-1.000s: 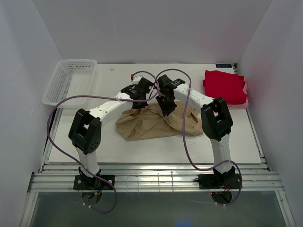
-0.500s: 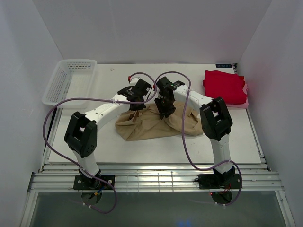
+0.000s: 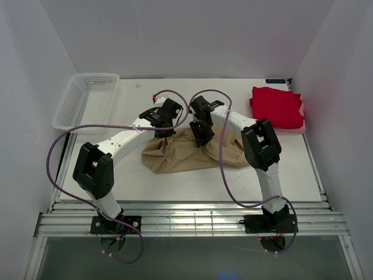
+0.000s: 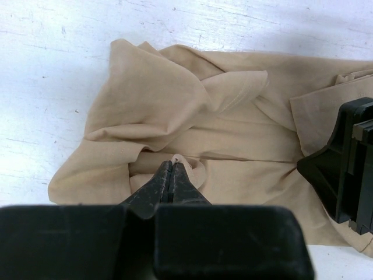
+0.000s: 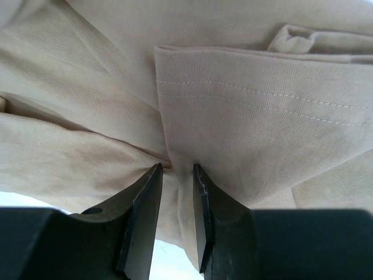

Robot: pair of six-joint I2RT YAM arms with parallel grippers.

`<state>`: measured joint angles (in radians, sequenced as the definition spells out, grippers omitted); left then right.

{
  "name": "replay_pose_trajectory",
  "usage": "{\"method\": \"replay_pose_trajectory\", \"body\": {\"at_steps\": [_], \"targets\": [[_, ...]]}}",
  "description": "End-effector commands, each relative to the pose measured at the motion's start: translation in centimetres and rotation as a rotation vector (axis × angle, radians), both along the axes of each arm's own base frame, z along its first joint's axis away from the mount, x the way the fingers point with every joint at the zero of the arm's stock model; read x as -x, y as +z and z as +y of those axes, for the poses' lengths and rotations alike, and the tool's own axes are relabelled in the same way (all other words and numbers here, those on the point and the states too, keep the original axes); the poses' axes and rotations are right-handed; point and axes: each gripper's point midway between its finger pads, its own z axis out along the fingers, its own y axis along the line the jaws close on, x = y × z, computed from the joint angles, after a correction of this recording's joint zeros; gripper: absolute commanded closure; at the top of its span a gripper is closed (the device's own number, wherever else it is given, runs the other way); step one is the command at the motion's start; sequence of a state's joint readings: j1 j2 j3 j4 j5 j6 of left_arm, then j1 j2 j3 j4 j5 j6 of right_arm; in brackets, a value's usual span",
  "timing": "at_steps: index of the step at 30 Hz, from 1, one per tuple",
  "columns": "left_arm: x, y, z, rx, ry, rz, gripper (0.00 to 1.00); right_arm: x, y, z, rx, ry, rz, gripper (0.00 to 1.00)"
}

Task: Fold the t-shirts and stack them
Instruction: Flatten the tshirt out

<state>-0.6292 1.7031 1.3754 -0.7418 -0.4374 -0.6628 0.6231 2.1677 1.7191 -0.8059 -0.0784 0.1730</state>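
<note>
The tan t-shirt (image 3: pixel 186 153) lies crumpled in the middle of the table, with both grippers at its far edge. My left gripper (image 3: pixel 165 127) is shut, and nothing is pinched at its tips (image 4: pixel 172 165). My right gripper (image 3: pixel 203 136) stands just to the right; its black body (image 4: pixel 344 169) shows in the left wrist view. Its jaws (image 5: pixel 176 169) are a little apart and press on a thick fold of the tan t-shirt (image 5: pixel 256 134). The red t-shirt (image 3: pixel 277 106) lies folded at the back right.
A white mesh basket (image 3: pixel 81 99) stands at the back left corner. The red shirt rests on a pink sheet (image 3: pixel 300 126) close to the right wall. Purple cables loop above both arms near the shirt.
The left arm's elbow has swung left and toward the near edge, and both grippers have shifted slightly left over the tan shirt. The right jaws widened.
</note>
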Motion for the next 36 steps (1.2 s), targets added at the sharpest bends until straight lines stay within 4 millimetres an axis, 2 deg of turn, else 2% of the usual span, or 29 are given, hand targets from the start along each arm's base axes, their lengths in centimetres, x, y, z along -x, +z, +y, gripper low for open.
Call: {"method": "replay_pose_trajectory", "body": {"at_steps": [1,7,12,19,24,26,31,36], "targets": [[0.3,2.0,0.8,0.027,0.029,-0.045,1.00,-1.7,0.8,0.9,-0.014,-0.011,-0.053,0.66],[0.6,1.7,1.0,0.030,0.033,-0.035,1.00,-2.7,1.7,1.6,-0.027,-0.015,-0.079,0.66],[0.6,1.7,1.1,0.025,0.035,-0.035,1.00,-2.4,0.7,1.6,-0.019,-0.010,-0.051,0.67],[0.4,2.2,1.3,0.028,0.041,-0.044,1.00,-1.5,-0.1,0.7,0.011,-0.006,-0.026,0.68],[0.4,1.9,1.2,0.030,0.041,-0.036,1.00,-1.5,-0.1,0.2,0.029,-0.009,-0.039,0.83],[0.5,1.8,1.2,0.033,0.043,-0.031,1.00,-1.5,0.0,0.2,0.031,-0.011,-0.041,0.86],[0.6,1.7,1.3,0.032,0.043,-0.029,1.00,-2.0,1.0,0.4,0.020,-0.010,-0.062,0.89],[0.1,2.6,1.7,0.025,0.050,-0.054,1.00,-3.0,4.0,0.4,0.011,-0.005,-0.125,0.92]]}}
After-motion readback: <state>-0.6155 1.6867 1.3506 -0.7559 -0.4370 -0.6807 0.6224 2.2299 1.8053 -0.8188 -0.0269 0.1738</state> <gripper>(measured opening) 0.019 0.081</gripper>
